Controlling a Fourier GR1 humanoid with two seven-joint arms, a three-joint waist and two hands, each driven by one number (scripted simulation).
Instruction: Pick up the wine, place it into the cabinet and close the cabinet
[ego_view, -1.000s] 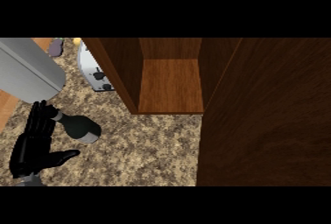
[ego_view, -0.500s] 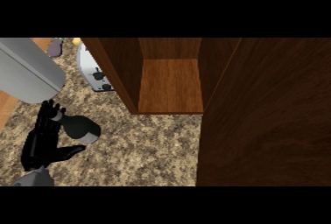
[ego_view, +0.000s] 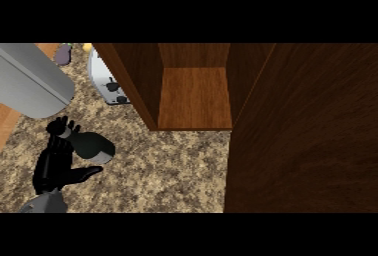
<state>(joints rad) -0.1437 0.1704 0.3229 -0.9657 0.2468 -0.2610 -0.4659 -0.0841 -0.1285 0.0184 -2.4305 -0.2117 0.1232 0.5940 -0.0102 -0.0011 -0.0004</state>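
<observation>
Fingers: left hand (ego_view: 55, 162) has fingers (ego_view: 57, 129) straight along the bottle's left side, thumb (ego_view: 85, 173) spread out below it; not curled round anything; I read no grasp

Contact: fingers look to touch or sit just beside the bottle; can't tell which from this steep angle

Wine: wine bottle (ego_view: 90, 145) stands on the granite counter (ego_view: 170, 170), dark body with a pale neck toward upper left; seen nearly from above, so its tilt is hard to judge

Right hand: not in view; nothing to say on its fingers

Cabinet: cabinet (ego_view: 196, 97) open, wooden shelf bare, well to the right of the bottle; cabinet door (ego_view: 303, 130) swung out, fills the right side of the view

Neighbours: toaster (ego_view: 107, 80) and a grey block (ego_view: 33, 80) near the bottle's upper side

Stage: judged as pre-grasp; lift, placing and door all remain undone

Risk 1: closing on a round body from one side could push the bottle away rather than trap it; cause is the thumb sitting low, not opposite the fingers

Risk 2: a nudge could tip it; tall narrow shape, likely top-heavy

Risk 3: carry path runs right past the cabinet's left wall; bottle could clip that edge

Risk 4: hand curling round will hide the bottle; grasp hard to verify from above
</observation>
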